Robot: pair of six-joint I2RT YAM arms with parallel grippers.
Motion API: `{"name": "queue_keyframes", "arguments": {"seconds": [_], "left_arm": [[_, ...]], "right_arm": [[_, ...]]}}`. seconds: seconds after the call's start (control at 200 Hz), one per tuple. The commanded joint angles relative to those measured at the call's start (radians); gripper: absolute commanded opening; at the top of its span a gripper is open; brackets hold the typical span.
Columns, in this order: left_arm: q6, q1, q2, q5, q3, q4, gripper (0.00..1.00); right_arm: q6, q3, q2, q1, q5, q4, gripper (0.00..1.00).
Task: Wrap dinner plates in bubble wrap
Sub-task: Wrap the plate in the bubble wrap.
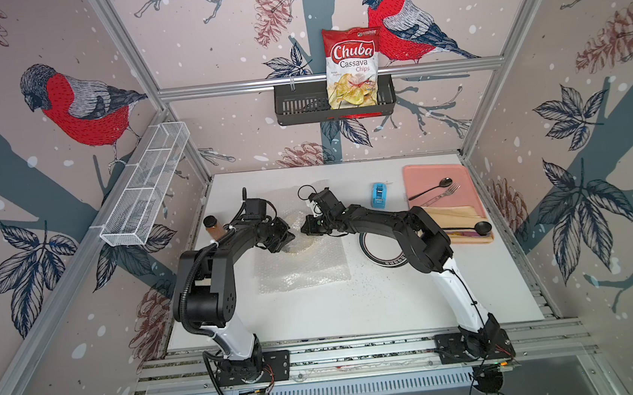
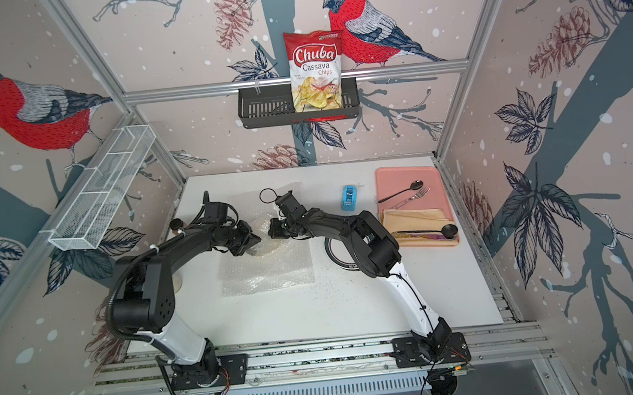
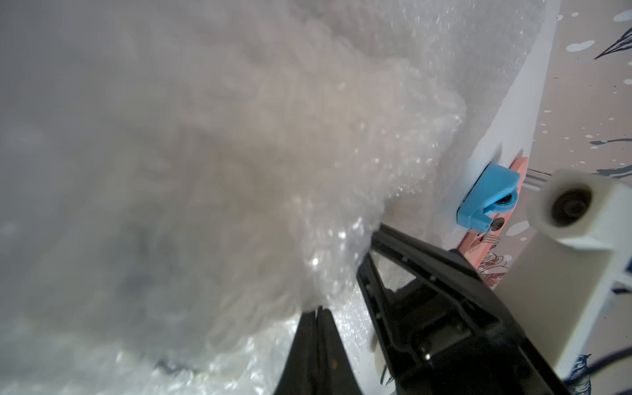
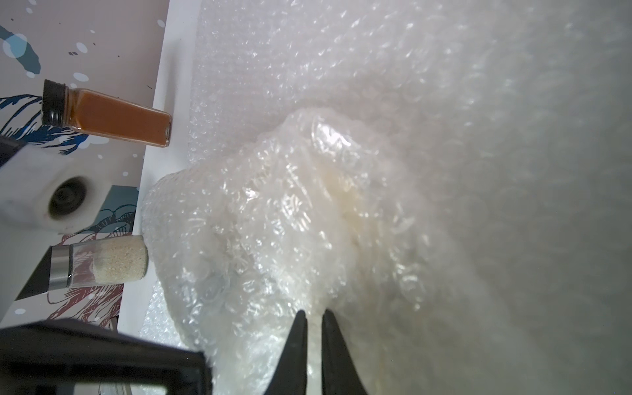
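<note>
Mid-table, a cream plate (image 1: 302, 245) shows only dimly through bunched bubble wrap (image 1: 306, 273). A second, dark-rimmed plate (image 1: 382, 257) lies half-hidden under the right arm. From opposite sides, the left gripper (image 3: 318, 312) and right gripper (image 4: 314, 315) each reach for the film. An orange spice jar (image 4: 106, 118) and a pale spice jar (image 4: 106, 263) stand at the left. One blue tape dispenser (image 1: 378, 195) and one pink tray (image 1: 422, 175) sit far right.
</note>
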Motion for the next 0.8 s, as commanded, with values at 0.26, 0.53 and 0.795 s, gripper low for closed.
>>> {"name": "queue_keyframes", "arguments": {"seconds": [0.26,0.53,0.795], "left_arm": [[0.085,-0.030,0.079,-0.109,0.049,-0.028,0.00],[0.097,-0.030,0.021,-0.074,-0.110,0.010,0.00],[0.112,-0.023,0.040,-0.133,-0.131,0.001,0.00]], "right_arm": [[-0.007,-0.017,-0.049,-0.003,-0.001,0.000,0.13],[0.000,-0.001,-0.047,-0.012,-0.010,-0.001,0.13],[-0.004,-0.124,-0.217,-0.055,-0.011,0.045,0.22]]}}
